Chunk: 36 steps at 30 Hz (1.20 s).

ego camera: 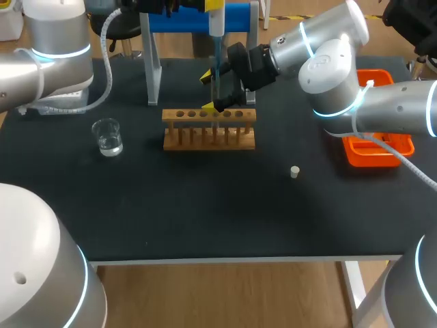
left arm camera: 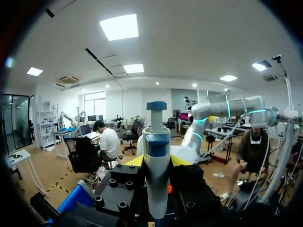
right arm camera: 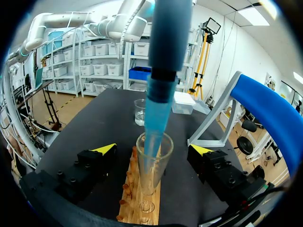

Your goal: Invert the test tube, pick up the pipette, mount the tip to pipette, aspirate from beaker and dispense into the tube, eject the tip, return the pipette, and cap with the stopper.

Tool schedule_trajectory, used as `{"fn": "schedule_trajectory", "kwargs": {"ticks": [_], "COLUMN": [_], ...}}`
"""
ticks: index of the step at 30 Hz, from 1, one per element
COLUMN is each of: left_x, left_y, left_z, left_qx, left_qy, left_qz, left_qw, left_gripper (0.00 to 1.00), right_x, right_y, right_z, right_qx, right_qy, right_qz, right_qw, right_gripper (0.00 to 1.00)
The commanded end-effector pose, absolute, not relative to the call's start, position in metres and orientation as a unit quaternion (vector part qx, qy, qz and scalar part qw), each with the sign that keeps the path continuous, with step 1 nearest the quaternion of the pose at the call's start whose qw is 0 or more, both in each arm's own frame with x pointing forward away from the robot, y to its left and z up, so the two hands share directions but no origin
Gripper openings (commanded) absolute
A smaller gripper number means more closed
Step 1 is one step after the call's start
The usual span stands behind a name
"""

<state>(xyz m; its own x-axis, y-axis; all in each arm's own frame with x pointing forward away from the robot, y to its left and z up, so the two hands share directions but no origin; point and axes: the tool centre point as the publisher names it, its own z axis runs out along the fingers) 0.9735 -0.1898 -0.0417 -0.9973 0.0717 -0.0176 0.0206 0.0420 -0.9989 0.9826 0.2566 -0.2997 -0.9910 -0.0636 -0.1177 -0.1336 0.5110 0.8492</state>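
The right fingers [right arm camera: 105, 148] stand apart, one yellow tip on each side of the tube [right arm camera: 152, 165], with a clear gap between each tip and the glass. They do not clamp it. The tube is upright with its mouth open upward, and its lower end sits in a hole of the wooden rack [right arm camera: 141, 201]. In the head view the same fingers [ego camera: 208, 107] bracket the tube [ego camera: 217, 102] just above the rack [ego camera: 209, 130], and the right arm enters from the right side. The left fingers [left arm camera: 134, 161] are clamped on the pipette [left arm camera: 156, 156], with one yellow tip against each side of its body. The plunger end points away from the surface. The pipette [ego camera: 216, 20] hangs vertically over the rack, and its blue tip [right arm camera: 158, 118] enters the mouth of the tube. How deep the tip reaches cannot be determined. The beaker [ego camera: 108, 137] stands on the dark surface [ego camera: 205, 205] well apart from the rack, on the left arm's side, and it holds a little clear liquid. From the right wrist it shows ahead of the fingers, beyond the tube [right arm camera: 140, 112]. The stopper [ego camera: 294, 171] lies loose on the surface, on the right arm's side of the rack and nearer the front edge. An orange tray [ego camera: 377, 149] sits at the right edge, partly under the right arm. A blue-topped stand [ego camera: 194, 19] rises behind the rack.
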Motion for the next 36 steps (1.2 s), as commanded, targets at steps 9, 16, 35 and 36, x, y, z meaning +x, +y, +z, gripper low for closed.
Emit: {"fn": "schedule_trajectory", "kwargs": {"ticks": [9, 16, 35, 36], "left_x": [0.971, 0.971, 0.972, 0.972], "left_y": [-0.188, -0.188, -0.19, -0.19], "left_z": [-0.045, -0.048, -0.056, -0.056], "left_qx": [-0.032, -0.034, -0.035, -0.035], "left_qy": [-0.726, -0.726, -0.726, -0.726], "left_qz": [0.687, 0.687, 0.687, 0.687], "left_qw": [0.008, 0.006, 0.004, 0.004], "left_gripper": [0.0, 0.0, 0.0, 0.0], "right_x": [0.982, 0.982, 0.982, 0.982], "right_y": [0.256, 0.256, 0.256, 0.256], "right_z": [-0.299, -0.299, -0.299, -0.299], "right_qx": [-0.057, -0.057, -0.057, -0.057], "right_qy": [0.868, 0.868, 0.868, 0.868], "right_qz": [0.491, 0.491, 0.491, 0.491], "right_qw": [0.036, 0.036, 0.036, 0.036], "right_gripper": [1.0, 1.0, 1.0, 1.0]}}
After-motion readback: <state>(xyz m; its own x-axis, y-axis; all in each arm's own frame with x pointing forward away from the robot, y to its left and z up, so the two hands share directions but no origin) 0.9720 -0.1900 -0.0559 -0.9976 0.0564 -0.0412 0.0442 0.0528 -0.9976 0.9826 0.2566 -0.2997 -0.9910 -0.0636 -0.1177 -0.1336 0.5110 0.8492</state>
